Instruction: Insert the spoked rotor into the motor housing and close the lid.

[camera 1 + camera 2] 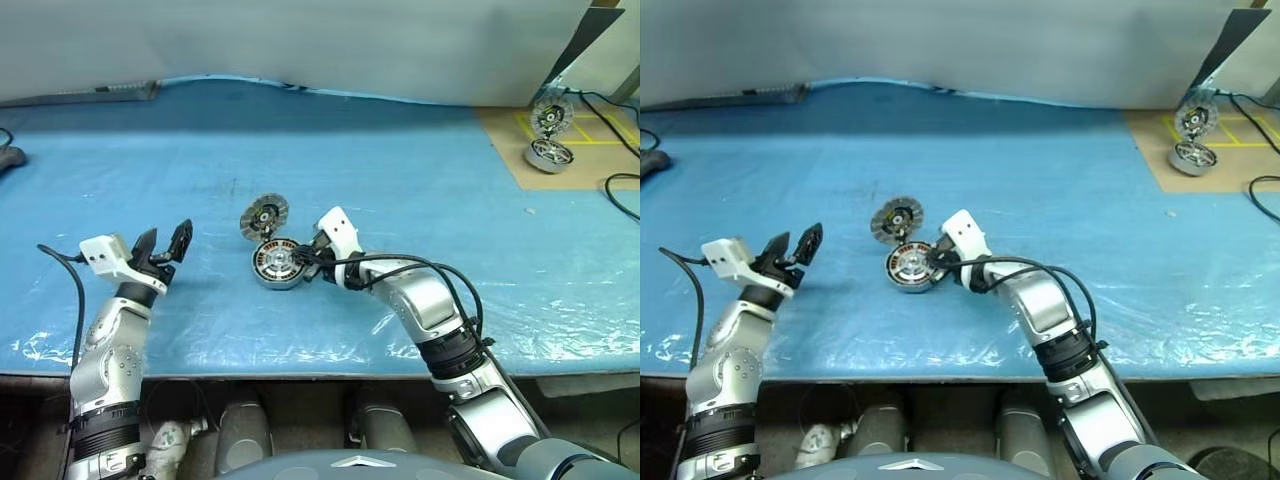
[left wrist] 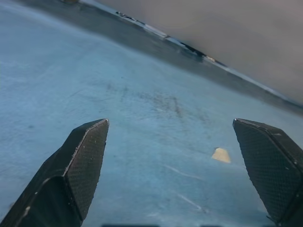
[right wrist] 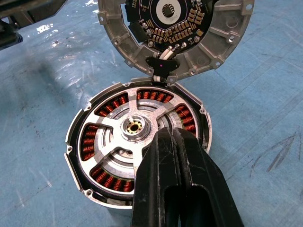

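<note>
The motor housing (image 3: 75,142) lies on the blue mat a little left of centre, copper windings showing between the spokes. The spoked rotor (image 3: 135,126) sits inside it, hub up. The lid (image 3: 227,28) stands open, hinged at the housing's far edge, its inner face with a dark centre turned towards me. My right gripper (image 3: 166,135) is shut with nothing between its fingers, its tip over a rotor spoke just beside the hub; I cannot tell if it touches. My left gripper (image 1: 165,243) hangs open over bare mat, well to the left of the housing (image 1: 278,265).
A second motor unit (image 1: 550,135) with its lid up stands on a brown board (image 1: 510,150) at the back right, with black cables (image 1: 620,190) beside it. A small pale scrap (image 2: 220,154) lies on the mat ahead of the left gripper. The table's front edge (image 1: 300,372) runs close below both arms.
</note>
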{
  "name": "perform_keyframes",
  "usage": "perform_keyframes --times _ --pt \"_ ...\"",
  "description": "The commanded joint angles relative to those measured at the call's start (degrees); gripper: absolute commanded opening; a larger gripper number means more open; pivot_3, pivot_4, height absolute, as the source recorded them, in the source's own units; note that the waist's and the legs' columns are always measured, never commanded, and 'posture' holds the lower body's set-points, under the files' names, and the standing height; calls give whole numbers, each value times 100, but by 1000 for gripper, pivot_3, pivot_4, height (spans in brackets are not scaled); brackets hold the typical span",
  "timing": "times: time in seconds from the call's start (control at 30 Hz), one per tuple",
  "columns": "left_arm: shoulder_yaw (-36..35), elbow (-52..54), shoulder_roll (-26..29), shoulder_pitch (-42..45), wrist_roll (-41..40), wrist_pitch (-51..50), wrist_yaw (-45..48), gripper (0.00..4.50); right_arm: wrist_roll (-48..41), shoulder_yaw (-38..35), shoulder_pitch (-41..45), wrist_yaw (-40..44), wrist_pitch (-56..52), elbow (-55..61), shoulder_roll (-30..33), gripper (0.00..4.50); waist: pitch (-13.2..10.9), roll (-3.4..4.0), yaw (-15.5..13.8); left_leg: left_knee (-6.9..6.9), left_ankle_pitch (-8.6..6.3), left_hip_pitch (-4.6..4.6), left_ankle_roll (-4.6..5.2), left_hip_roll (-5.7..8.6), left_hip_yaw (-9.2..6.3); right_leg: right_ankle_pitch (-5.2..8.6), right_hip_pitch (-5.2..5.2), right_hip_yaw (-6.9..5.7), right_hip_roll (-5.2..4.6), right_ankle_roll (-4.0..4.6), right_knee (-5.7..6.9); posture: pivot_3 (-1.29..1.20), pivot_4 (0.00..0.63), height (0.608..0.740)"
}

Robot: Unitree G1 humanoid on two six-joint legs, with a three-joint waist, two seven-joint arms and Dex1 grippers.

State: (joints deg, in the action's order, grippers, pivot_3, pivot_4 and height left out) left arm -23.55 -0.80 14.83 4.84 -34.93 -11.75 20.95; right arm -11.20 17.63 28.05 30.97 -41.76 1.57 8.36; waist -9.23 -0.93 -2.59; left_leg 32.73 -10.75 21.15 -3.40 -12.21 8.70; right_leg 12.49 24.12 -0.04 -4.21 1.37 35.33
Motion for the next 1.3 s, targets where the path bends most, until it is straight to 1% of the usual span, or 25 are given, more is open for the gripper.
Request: perform_keyframes --times 0.03,0.2,0.5,0.6,0.73,0.8,0.87,1.03,1.2,1.23,1.3 --pt "-109 -98 27 129 95 228 -48 4500 -45 -78 41 -8 28 131 -35 14 0 0 -2 0 0 0 0 0 0 0 0 0 0 0 0 0 150 740" --pt "-6 -468 -47 386 226 362 -41 4500 -57 -103 67 16 24 164 -14 14 0 0 -9 0 0 1 0 0 -1 0 0 0 0 0 0 0 150 740" --pt "241 -1154 -356 1105 413 586 31 4500 -146 -285 81 32 8 363 4 14 -1 -1 -22 -1 0 3 0 1 -3 0 0 -1 -1 0 -1 0 150 740" --pt "317 -1491 -404 1346 557 748 44 4500 -136 -308 49 -12 -6 409 -12 14 -1 -1 -21 -1 0 2 0 1 -3 0 0 -1 -1 0 -1 0 150 740" --pt "274 -2236 -415 1754 809 1178 -123 4500 -112 -344 5 -88 -10 438 -8 14 -1 -1 -21 -1 0 3 0 2 -3 -1 0 -1 -1 -1 -2 0 150 740" --pt "278 -2609 -414 1922 896 1350 -117 4107 -120 -369 -11 -127 -15 448 -8 0 -1 -1 -22 -2 0 3 -1 3 -4 -1 0 -1 -1 -1 -3 0 150 740" --pt "280 -2936 -434 2074 955 1485 -126 3595 -116 -385 -22 -162 -11 446 -18 0 -1 -1 -23 -2 0 4 -1 5 -4 -1 0 0 -2 -2 -5 0 150 740" --pt "340 -3645 -498 2491 1085 1815 -41 1859 -82 -378 -34 -232 43 432 -68 0 -1 -2 -36 -4 0 7 -1 6 -8 -4 0 -2 -2 -6 -7 0 150 740" --pt "369 -4194 -356 2862 1137 1920 302 120 -214 -548 -177 -225 266 634 -134 0 -2 -2 -60 -4 0 8 -1 7 -9 -2 0 -3 -3 -4 -9 0 150 740" --pt "392 -4263 -312 2925 1106 1801 470 52 -249 -588 -241 -209 340 728 -143 0 -1 -2 -63 -7 1 9 -1 8 -9 -3 0 -3 -4 -5 -13 0 150 740" --pt "409 -4384 -240 3077 1013 1612 825 52 -323 -660 -373 -177 401 909 -127 0 -2 -2 -76 -11 1 9 -1 9 -9 -5 0 -4 -4 -8 -17 0 150 740"
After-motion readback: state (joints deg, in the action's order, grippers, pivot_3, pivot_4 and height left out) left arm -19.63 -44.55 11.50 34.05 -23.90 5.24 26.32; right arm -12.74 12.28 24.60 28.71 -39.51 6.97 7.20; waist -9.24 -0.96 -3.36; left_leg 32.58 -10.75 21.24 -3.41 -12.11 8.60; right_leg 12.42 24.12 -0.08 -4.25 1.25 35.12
